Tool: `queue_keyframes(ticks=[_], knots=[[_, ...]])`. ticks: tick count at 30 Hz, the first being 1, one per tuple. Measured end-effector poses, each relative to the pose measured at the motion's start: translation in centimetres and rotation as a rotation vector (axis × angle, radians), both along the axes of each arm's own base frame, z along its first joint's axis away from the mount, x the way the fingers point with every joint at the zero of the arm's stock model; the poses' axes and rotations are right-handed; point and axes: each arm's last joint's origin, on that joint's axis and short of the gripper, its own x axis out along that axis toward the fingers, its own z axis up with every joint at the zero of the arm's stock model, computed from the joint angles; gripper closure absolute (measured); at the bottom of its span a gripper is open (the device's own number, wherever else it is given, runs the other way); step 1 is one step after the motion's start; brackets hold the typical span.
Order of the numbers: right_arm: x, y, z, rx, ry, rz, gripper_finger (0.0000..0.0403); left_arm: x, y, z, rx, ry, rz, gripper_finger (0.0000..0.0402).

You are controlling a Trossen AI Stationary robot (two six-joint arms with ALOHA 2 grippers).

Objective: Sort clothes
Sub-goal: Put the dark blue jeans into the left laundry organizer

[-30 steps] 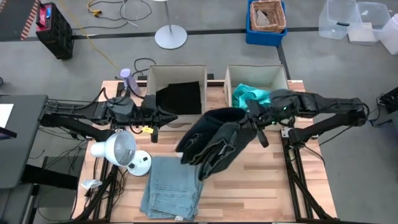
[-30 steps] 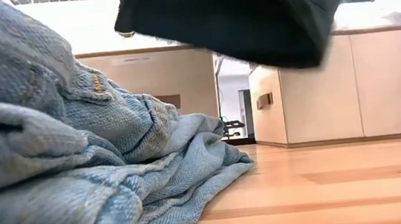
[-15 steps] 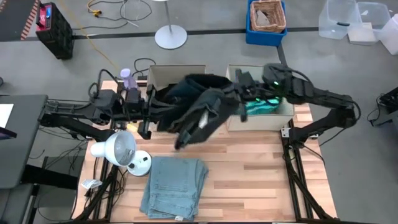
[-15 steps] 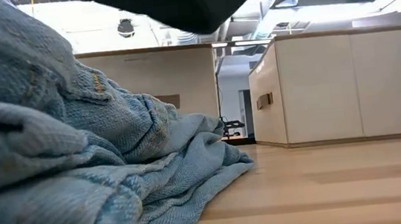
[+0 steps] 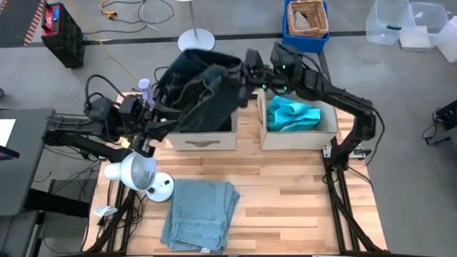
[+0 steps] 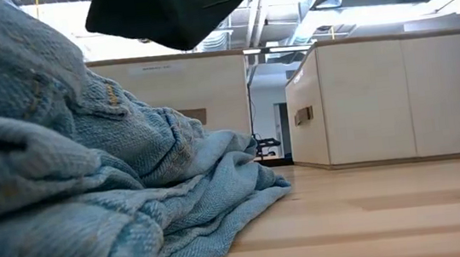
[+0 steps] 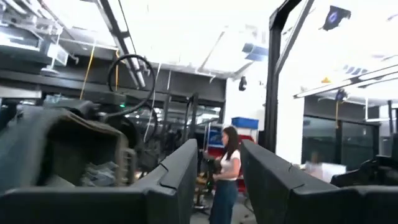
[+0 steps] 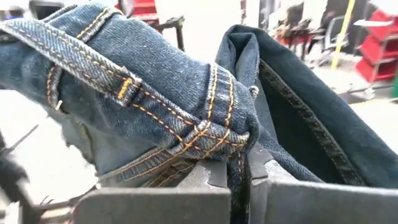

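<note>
The dark jeans (image 5: 196,86) hang in the air over the left beige box (image 5: 203,139); their lower end shows at the top of the low view (image 6: 175,10). My right gripper (image 5: 246,75) is shut on them. My left gripper (image 5: 158,118) is open and raised at the box's left side, with the jeans beside its fingers (image 7: 62,149), not between them. The teal shirt (image 5: 293,114) lies in the right box (image 5: 300,135). The light blue jeans (image 5: 200,214) lie folded on the table's near side. The hanging jeans hide the black cloth. My right gripper pinches a bunched fold at the jeans' waistband (image 8: 239,162), beside a belt loop with orange stitching, between its two fingers (image 8: 155,202). The fingers come about level from the table's right side. The jeans are lifted clear and drape away from the fingers, over the left box.
A white lamp (image 5: 136,171) stands on the table's left side near my left arm, and a small purple bottle (image 5: 145,87) stands at the far left corner. Bare wood lies between the boxes and the light blue jeans (image 6: 90,186).
My right gripper has risen and gone from the table's middle toward the far left, carrying the dark jeans from over the table to above the left box. My left gripper has drawn back toward the table's left edge and tipped upward.
</note>
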Motion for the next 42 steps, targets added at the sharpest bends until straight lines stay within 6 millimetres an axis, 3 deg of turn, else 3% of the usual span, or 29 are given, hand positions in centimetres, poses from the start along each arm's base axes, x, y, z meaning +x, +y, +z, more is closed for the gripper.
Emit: queue_keyframes(ticks=[7,16,25,30,36,42], knots=[[1.0,-3.4,0.5,-0.102,0.021,-0.184,0.0400,-1.2,0.0,0.5,-0.003,-0.035,-0.005,0.0282],[4.5,-5.4,-4.4,-0.190,0.259,-0.339,0.0401,-1.4,0.1,0.6,0.008,-0.039,0.005,0.0282],[9.0,-4.7,-9.6,-0.280,0.445,-0.390,0.0402,-1.3,0.1,0.5,0.008,-0.022,0.004,0.0283],[10.3,-3.6,-12.0,-0.306,0.565,-0.363,0.0398,-1.2,0.0,0.3,-0.001,0.000,-0.003,0.0283],[11.3,-2.0,-14.5,-0.312,0.692,-0.297,0.0359,-1.1,0.0,0.2,-0.002,0.009,-0.004,0.0283],[11.7,-0.1,-14.9,-0.321,0.724,-0.244,0.0314,-1.1,0.0,0.2,-0.002,0.011,-0.004,0.0283]])
